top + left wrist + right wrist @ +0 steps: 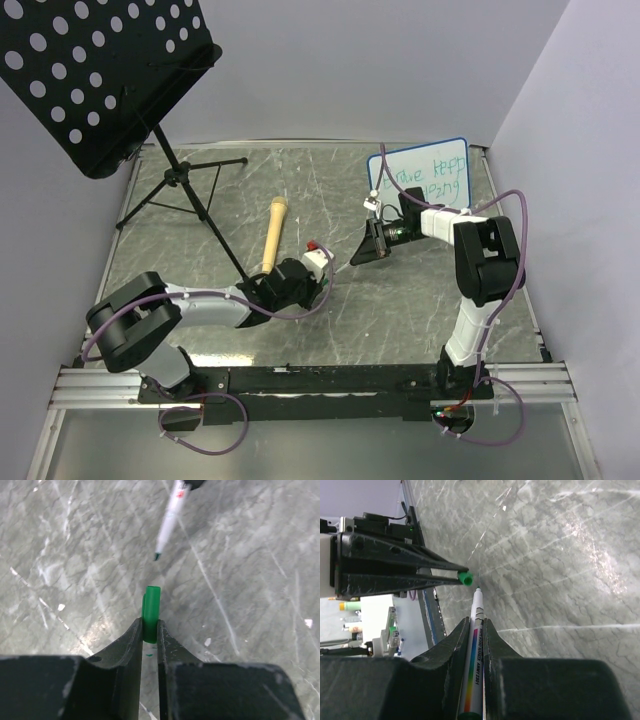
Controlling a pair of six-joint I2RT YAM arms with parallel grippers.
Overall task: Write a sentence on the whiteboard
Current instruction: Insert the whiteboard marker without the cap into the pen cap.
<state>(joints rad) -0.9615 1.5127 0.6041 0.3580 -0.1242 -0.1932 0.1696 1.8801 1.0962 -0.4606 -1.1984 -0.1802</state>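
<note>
**Both jaws clamped: left gripper (150,627) on cap (151,611), right gripper (476,624) on marker (477,607)**

Closest to the lens in the left wrist view, the left gripper's two dark fingers are pinched onto a short green cap. The cap juts out past the fingertips.

The right gripper is clenched on the barrel of a white marker with a rainbow-striped label. The marker's long axis runs straight out between the fingers, and its green nib is bare. The nib is aimed at the cap and sits just beside it, not touching. Both hang above the middle of the table.

The surface is a grey marbled tabletop (300,190), enclosed by pale walls at the left, back and right. A black perforated music stand (100,80) stands on a tripod at the far left. A tan wooden stick (273,233) lies between the tripod and the left arm's wrist, with its long axis running near to far. A metal rail (300,385) along the near edge carries both arm bases.

The whiteboard (420,152) is in the far right corner by the back wall, behind the right arm, whose wrist hides the lower edge. Its long axis runs left to right, slightly skewed. Whether it lies flat or leans cannot be told.

The sentence (428,178) is written in green in two lines along that axis, upright as seen from the arms' side. The second line is shorter and sits under the right half. The letters are too small to read with certainty.
</note>
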